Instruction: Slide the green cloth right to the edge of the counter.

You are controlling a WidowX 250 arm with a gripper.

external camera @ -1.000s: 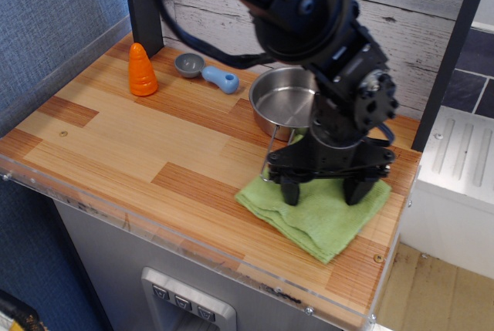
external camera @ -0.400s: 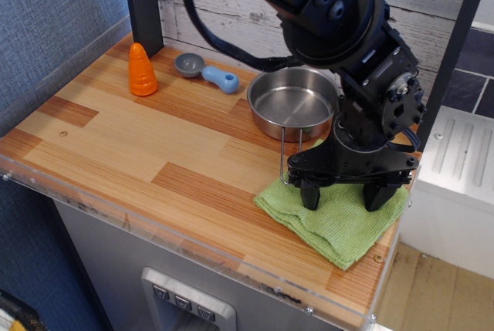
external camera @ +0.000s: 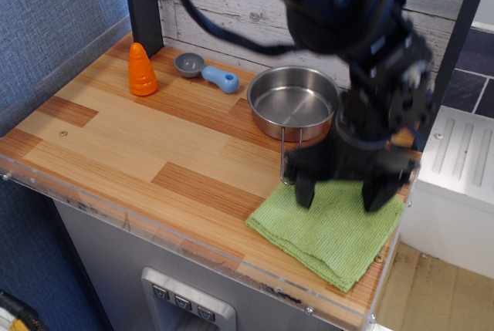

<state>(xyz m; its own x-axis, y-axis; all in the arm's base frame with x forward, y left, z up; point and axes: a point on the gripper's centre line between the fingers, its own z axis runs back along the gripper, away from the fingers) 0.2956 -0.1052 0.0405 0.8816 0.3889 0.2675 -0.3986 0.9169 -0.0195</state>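
Note:
The light green cloth (external camera: 328,231) lies flat at the right front corner of the striped wooden counter (external camera: 131,146), its right side reaching the counter's right edge. My black gripper (external camera: 341,194) hangs just above the cloth's far part. Its two fingers (external camera: 304,190) stand wide apart and hold nothing. The image of the arm is blurred by motion, so I cannot tell whether the fingertips touch the cloth.
A steel pan (external camera: 293,103) with a wire handle stands just behind the cloth. An orange cone (external camera: 141,70) and a grey-blue scoop (external camera: 205,71) lie at the back left. A clear plastic rim (external camera: 177,242) edges the counter's front.
The cloth has slid right and a little forward to the counter's right edge and lies flatter. The gripper moved right with it and now sits slightly higher.

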